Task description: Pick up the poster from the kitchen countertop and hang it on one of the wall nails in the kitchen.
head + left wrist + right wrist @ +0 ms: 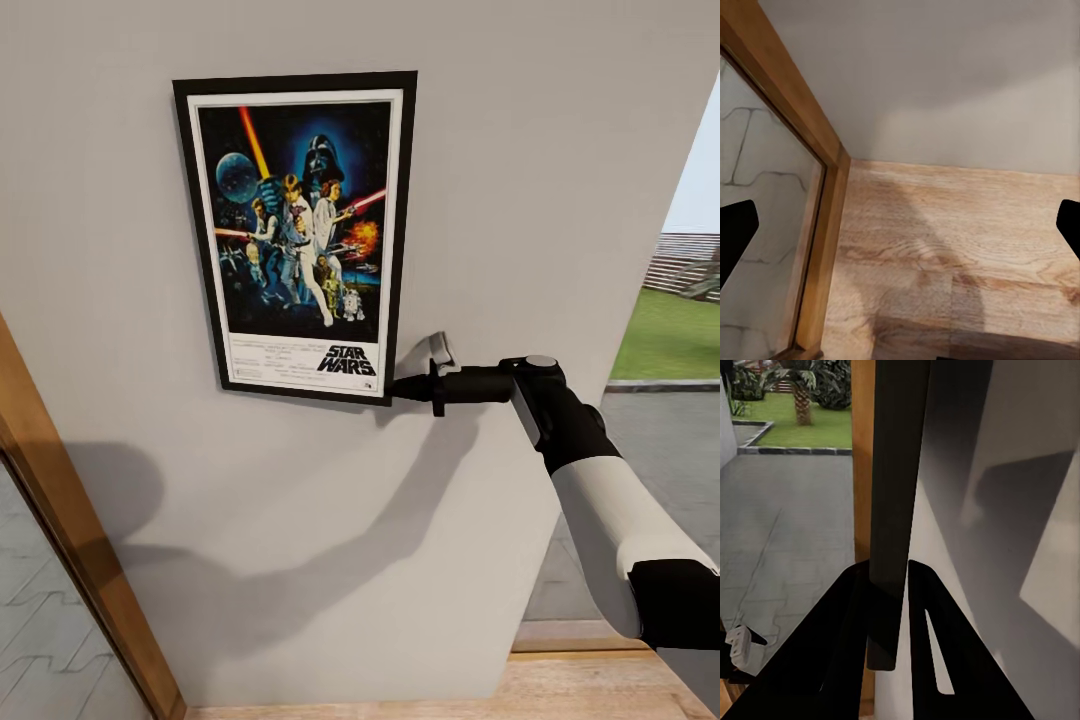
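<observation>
Poster (296, 235) flat on wall (520, 150), upper left of frame; my right end effector (400, 387) pinches its lower-right corner. Nail unseen, so letting go may drop it.

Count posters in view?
1: the poster against the wall, its lower right corner in the right pincer. The nail can't be made out.

Your head camera faces wall (520, 180) close up, square on. Left wrist camera looks down at wood floor (945, 255) where wall meets it, beside wooden door frame (802, 135). Right wrist camera sits tight against poster (896, 510) edge, sighting along wall. All three share wall.
</observation>
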### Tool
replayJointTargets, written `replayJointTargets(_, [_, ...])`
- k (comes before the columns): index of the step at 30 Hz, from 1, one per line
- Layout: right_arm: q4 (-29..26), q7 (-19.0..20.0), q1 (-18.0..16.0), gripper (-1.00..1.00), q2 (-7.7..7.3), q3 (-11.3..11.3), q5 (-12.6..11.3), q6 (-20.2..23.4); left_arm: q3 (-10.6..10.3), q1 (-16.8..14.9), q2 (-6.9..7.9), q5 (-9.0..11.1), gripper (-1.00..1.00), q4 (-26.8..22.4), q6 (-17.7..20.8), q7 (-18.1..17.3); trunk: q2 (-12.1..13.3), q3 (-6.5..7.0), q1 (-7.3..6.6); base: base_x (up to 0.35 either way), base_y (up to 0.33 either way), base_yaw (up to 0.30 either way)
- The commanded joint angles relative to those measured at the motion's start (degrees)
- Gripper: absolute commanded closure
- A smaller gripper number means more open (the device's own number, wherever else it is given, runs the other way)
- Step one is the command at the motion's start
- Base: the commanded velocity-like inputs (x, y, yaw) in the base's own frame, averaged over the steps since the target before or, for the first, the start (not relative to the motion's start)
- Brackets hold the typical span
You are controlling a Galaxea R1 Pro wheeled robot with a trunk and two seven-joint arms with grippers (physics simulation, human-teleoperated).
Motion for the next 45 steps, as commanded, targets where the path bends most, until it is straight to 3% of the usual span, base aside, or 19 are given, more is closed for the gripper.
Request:
replayJointTargets(1, [-0.02, 0.11, -0.03, 1.0, -0.05, 0.11, -0.12, 0.68, 0.17, 0.02, -0.03, -0.12, -1.0, -0.12, 0.26, -0.37, -0.06, -0.04, 0.03, 0.0, 0.0, 0.0])
replayJointTargets(20, [-0.07, 0.2, -0.03, 1.0, -0.05, 0.11, -0.12, 0.61, 0.13, 0.02, 0.34, -0.09, -1.0, -0.07, 0.27, -0.37, -0.06, -0.04, 0.03, 0.032, 0.0, 0.0])
replayJointTargets(21, [-0.13, 0.2, -0.03, -1.0, -0.05, 0.11, -0.12, 0.61, 0.13, 0.02, 0.32, -0.08, -1.0, -0.02, 0.27, -0.37, -0.06, -0.04, 0.03, 0.096, 0.0, 0.0])
replayJointTargets(45, [-0.42, 0.2, -0.03, -1.0, -0.04, 0.0, -0.12, 0.96, 0.13, 0.02, 0.3, -0.08, -1.0, 0.06, 0.27, -0.37, -0.06, -0.04, 0.03, 0.009, 0.0, 0.0])
